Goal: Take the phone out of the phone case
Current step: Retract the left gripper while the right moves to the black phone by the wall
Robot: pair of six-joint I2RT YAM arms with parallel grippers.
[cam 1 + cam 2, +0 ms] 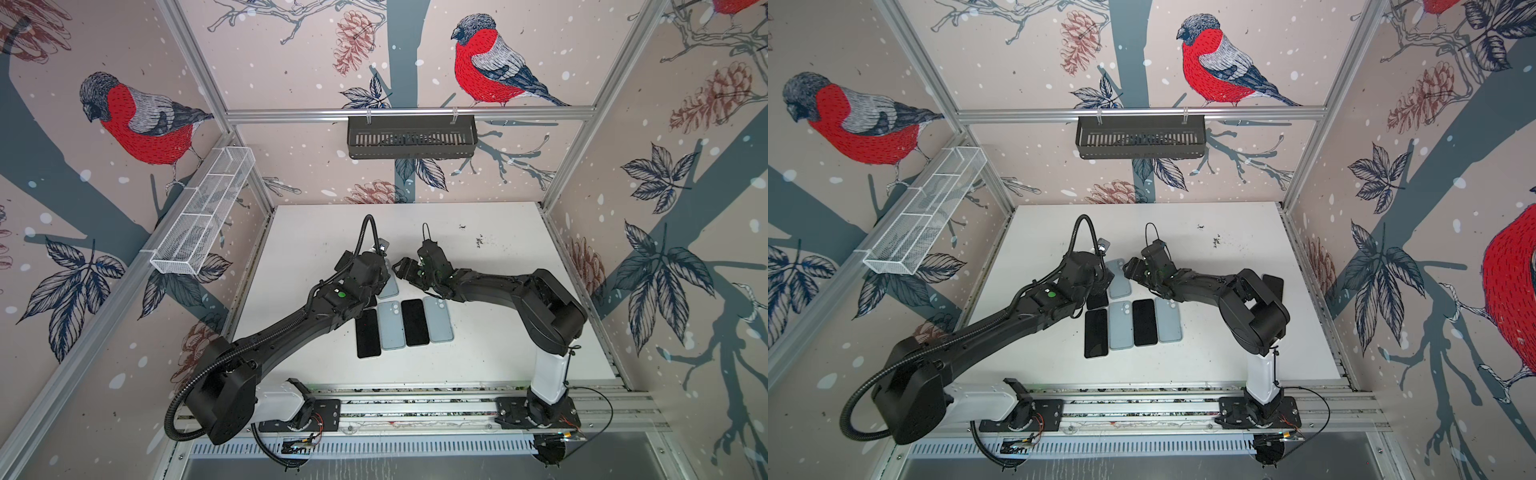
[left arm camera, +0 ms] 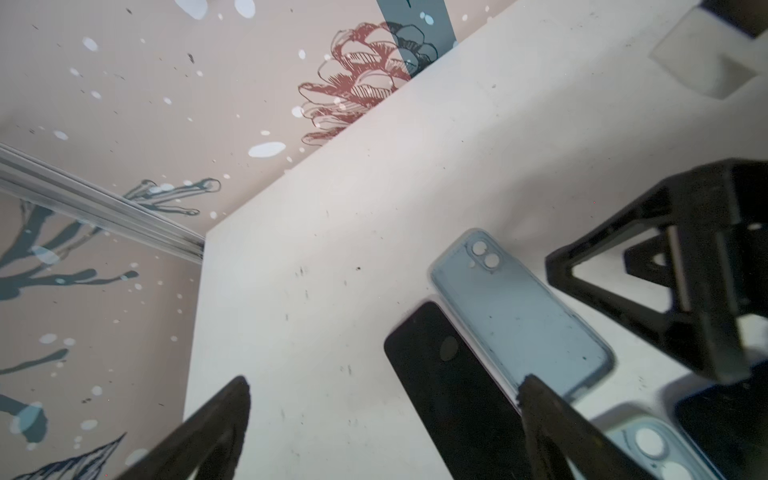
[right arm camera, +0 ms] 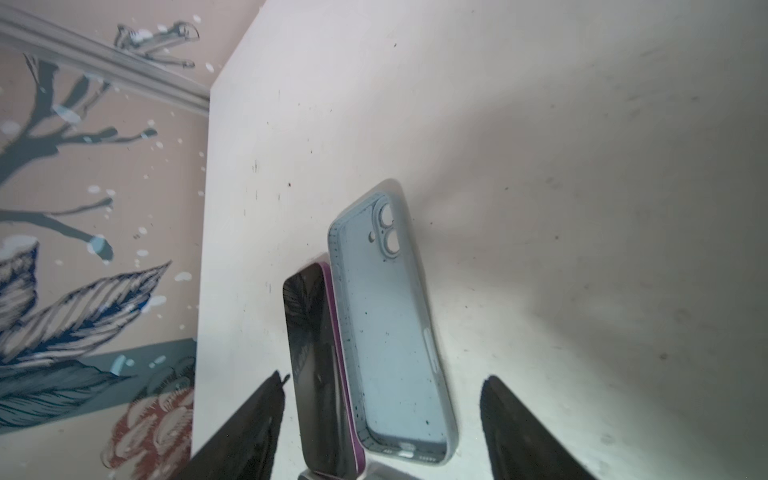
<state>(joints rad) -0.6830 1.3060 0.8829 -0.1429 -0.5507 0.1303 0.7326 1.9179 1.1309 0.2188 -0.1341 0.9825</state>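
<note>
**Top views.** The case (image 1: 390, 286) lies hollow side up on the table (image 1: 498, 257) between the 2 wrists. It sits behind a row (image 1: 415, 322) of 2 bare phones and 2 empty cases. The phone (image 1: 1098, 301) is just beside the case, on the left arm's side, and only 1 dark end shows from under that wrist. This pair repeats the row's phone-then-case order, so I judge the phone is already out and set down to match. The left gripper is hidden under its own wrist here. The right gripper (image 1: 405, 268) points toward the case, too small to read. A dark slab (image 1: 1273, 284) behind the right arm could be another phone or part of the arm; I cannot tell.

**Left wrist.** The left gripper (image 2: 384, 384) is spread wide and empty over the phone's (image 2: 449, 374) near end, probably because nothing is left to hold. One fingertip overlaps the case's (image 2: 519, 316) corner, but whether it touches is unclear. The right gripper is cut off at the picture's edge.

**Right wrist.** The right gripper (image 3: 386, 380) is spread too, pinching nothing. Table shows through the case's (image 3: 390, 332) 2 camera holes, so it is empty. The phone's (image 3: 316, 374) purple edge meets the case's side. I cannot tell whether it lies flat or leans on the rim. The frame cuts off its near end.
</note>
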